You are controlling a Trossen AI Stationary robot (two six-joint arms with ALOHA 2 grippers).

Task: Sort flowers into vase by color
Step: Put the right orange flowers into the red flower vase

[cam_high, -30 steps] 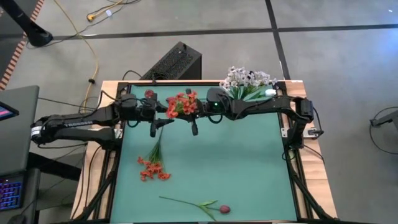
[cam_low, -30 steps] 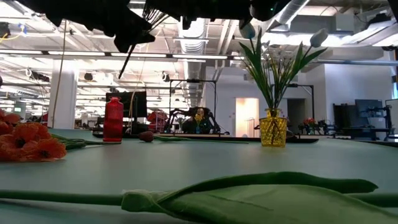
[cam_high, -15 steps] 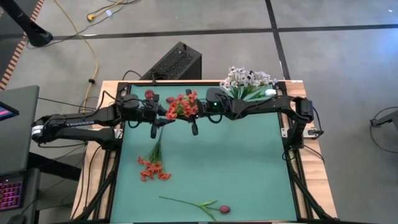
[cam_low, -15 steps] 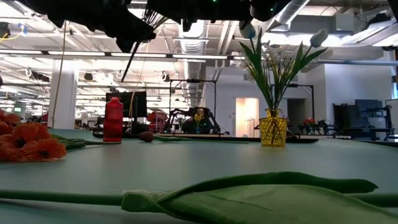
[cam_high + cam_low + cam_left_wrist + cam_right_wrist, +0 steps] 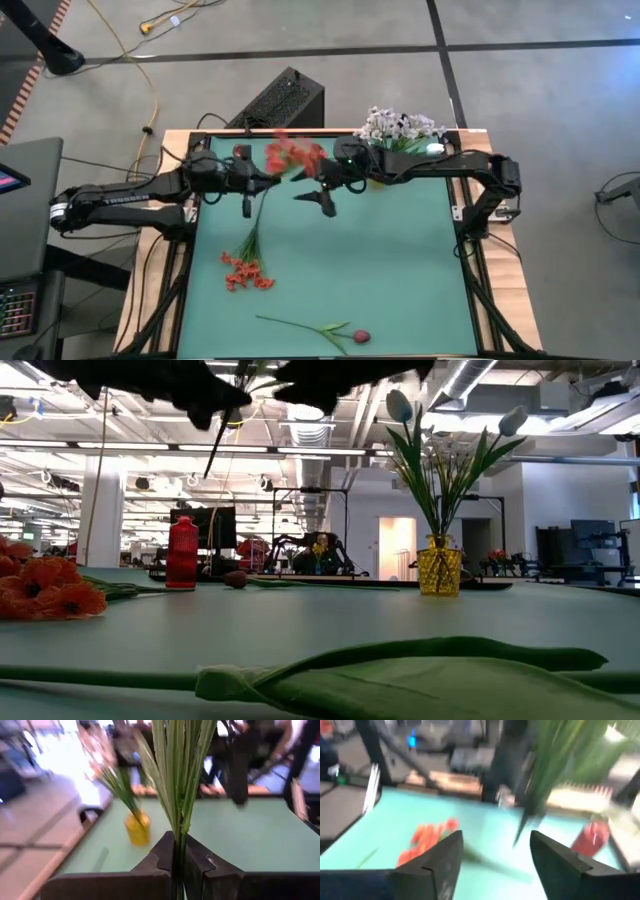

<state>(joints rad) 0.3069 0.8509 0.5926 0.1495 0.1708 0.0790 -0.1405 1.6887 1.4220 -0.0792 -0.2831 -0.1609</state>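
Observation:
My left gripper [image 5: 250, 182] is high over the table's far left, shut on an orange-red spray, whose blossom cluster [image 5: 293, 157] is blurred beside it. My right gripper [image 5: 325, 197] stands open just right of the blossoms, with nothing between its fingers [image 5: 495, 860]. Another orange-red spray [image 5: 246, 270] lies flat on the mat. A dark pink bud flower [image 5: 325, 328] lies along the near edge. The red vase [image 5: 182, 553] stands far left. The yellow vase [image 5: 440, 572] far right holds white blossoms [image 5: 400, 128]. My left gripper pinches the spray's bundle of green stems [image 5: 177, 851] between its two shut fingers, coming level from the table's left. The stems fan out past the fingers toward the blossoms. The spray is lifted clear and tilted, its stem end [image 5: 212, 450] sticking down below the gripper.
A black box [image 5: 285, 100] sits beyond the table's far edge. The middle and right of the green mat [image 5: 400, 260] are bare. In the low view a broad green leaf [image 5: 400, 665] lies close to the camera, and orange blossoms [image 5: 45, 588] lie at the left.
My left gripper has shut on the spray's stems. My right gripper has opened, let go of the spray and drawn back slightly to the right. The blossom cluster has swung a little toward the far edge.

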